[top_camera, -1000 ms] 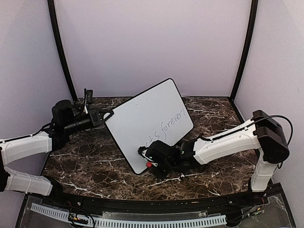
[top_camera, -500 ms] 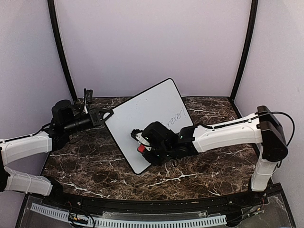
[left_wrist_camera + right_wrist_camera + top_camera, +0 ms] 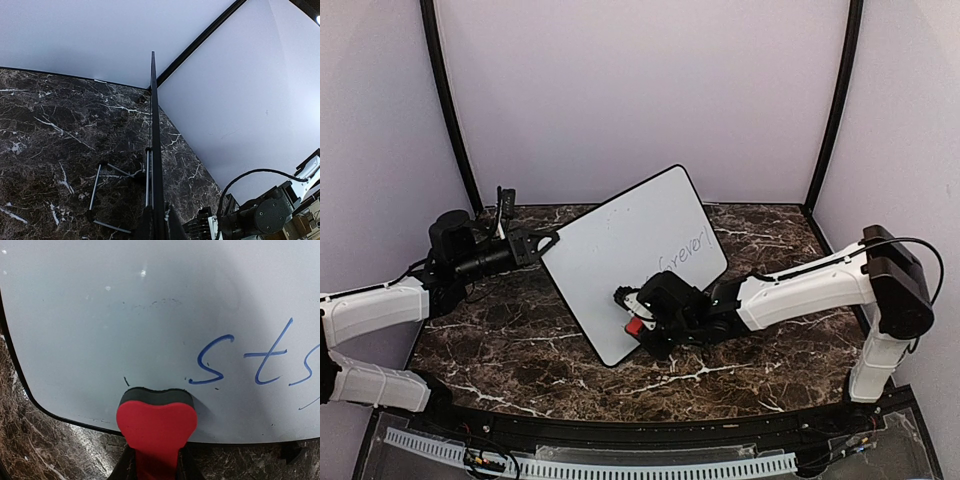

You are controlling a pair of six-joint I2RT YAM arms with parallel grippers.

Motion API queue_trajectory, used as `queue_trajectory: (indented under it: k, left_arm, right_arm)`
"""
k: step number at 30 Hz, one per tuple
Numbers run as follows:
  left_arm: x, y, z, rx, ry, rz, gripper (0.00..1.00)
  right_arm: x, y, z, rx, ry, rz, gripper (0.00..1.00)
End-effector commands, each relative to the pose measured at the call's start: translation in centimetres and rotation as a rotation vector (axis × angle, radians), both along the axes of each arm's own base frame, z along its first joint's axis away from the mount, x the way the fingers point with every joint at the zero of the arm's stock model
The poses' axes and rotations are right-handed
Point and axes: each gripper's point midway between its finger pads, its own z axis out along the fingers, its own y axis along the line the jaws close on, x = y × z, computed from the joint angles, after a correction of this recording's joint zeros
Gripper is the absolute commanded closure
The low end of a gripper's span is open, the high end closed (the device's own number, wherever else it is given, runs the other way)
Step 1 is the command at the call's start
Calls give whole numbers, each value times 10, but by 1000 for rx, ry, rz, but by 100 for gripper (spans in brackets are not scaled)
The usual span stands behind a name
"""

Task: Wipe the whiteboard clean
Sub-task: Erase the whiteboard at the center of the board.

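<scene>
Dark marble table (image 3: pixel 520 340); whiteboard (image 3: pixel 610 260) stands tilted on it, wire stand (image 3: pixel 96 187) behind.

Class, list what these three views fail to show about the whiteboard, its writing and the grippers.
- Top external: the right gripper and its arm cover the start of the writing on the white black-framed whiteboard.
- Left wrist: the whiteboard shows edge-on, so its face is hidden. The bottom edge cuts off the left gripper.
- Right wrist: the red eraser block hides most of the right gripper. The right edge cuts the writing.
</scene>
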Motion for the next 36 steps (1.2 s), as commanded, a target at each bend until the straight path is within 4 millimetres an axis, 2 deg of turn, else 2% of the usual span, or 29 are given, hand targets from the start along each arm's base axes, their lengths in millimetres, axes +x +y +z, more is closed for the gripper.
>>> queue_trajectory:
  k: [1,8,11,16,22,28,32,36]
  left_arm:
    - [-13,-6,50,-104,-123,-55,100]
    - [-13,-5,51,-103,-126,-54,100]
    - [-13,-5,51,-102,-128,-54,100]
    - [-13,-4,52,-101,-133,-49,100]
    - [-14,-5,52,-102,-130,-53,100]
    - [-14,-6,52,-107,-125,-59,100]
    - [-14,-6,51,-107,-125,-58,100]
    - [-13,-5,51,-105,-126,-56,100]
  right_arm:
    - [15,-2,8,43,0,-42,83]
    - [51,14,36,79,-60,-51,83]
    - [61,18,43,86,-76,-52,83]
    - [55,17,37,90,-46,-47,83]
    - [37,-8,15,68,12,-76,83]
    - [29,-24,11,56,18,-99,83]
    - [36,-17,17,59,-13,-96,83]
    - [50,3,36,84,-60,-77,83]
